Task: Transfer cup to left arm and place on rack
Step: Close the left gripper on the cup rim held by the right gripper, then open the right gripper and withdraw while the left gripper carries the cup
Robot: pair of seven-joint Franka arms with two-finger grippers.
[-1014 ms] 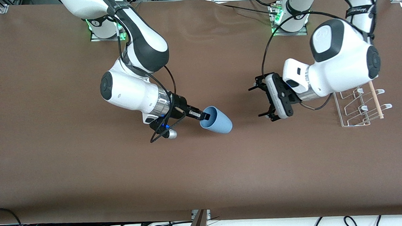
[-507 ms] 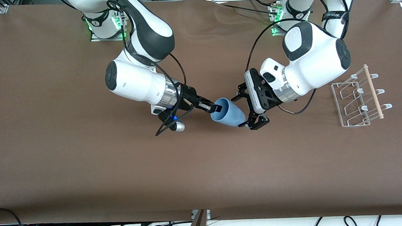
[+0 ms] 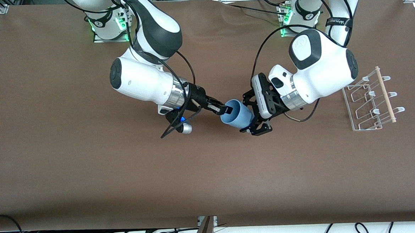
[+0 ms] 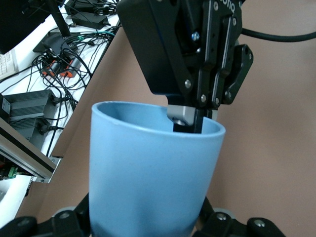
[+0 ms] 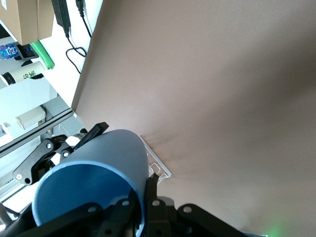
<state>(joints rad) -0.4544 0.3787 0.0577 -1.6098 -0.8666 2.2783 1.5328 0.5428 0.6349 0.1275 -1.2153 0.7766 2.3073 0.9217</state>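
The light-blue cup (image 3: 237, 115) hangs tilted over the middle of the table. My right gripper (image 3: 225, 110) is shut on its rim, one finger inside and one outside; the right wrist view shows this pinch (image 5: 145, 197) on the cup (image 5: 94, 182). My left gripper (image 3: 251, 113) is closed on the cup's base, its fingers against both sides. In the left wrist view the cup (image 4: 153, 163) fills the space in my left gripper (image 4: 145, 222), with the right gripper (image 4: 190, 121) on the rim. The white wire rack (image 3: 349, 105) with its wooden dowel stands at the left arm's end of the table.
The rack also shows small in the right wrist view (image 5: 158, 165). A black cable loop (image 3: 174, 127) hangs under the right wrist. The arm bases (image 3: 108, 25) stand along the table edge farthest from the front camera. Bare brown table lies around the rack.
The left arm swung from beside the rack toward the table's middle, and its fingers have now closed on the cup's base. The right arm carried the cup a little toward the left arm.
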